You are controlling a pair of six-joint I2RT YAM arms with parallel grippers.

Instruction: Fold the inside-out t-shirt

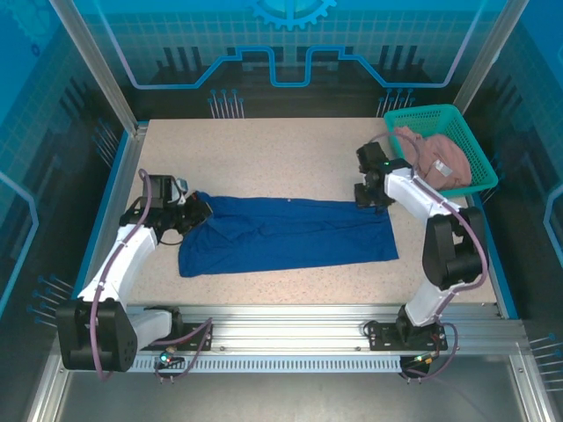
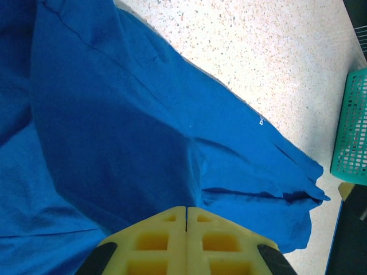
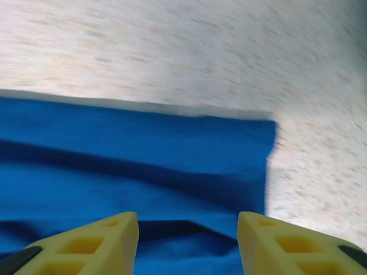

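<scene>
Wrist views show left pincer [image 2: 186,211] clenched on t-shirt [image 2: 114,114], right pincer [image 3: 188,220] released above it

- Teal plastic mesh basket [image 1: 423,112] at the table's far right corner.
- Pinkish-beige garment [image 1: 433,156] bundled inside the basket.
- Speckled beige tabletop [image 1: 281,154].

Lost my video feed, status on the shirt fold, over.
Left gripper shut at left end of t-shirt, hold unclear. Right gripper open over its right end. T-shirt lies in a long strip. Basket apart, far right.
</scene>
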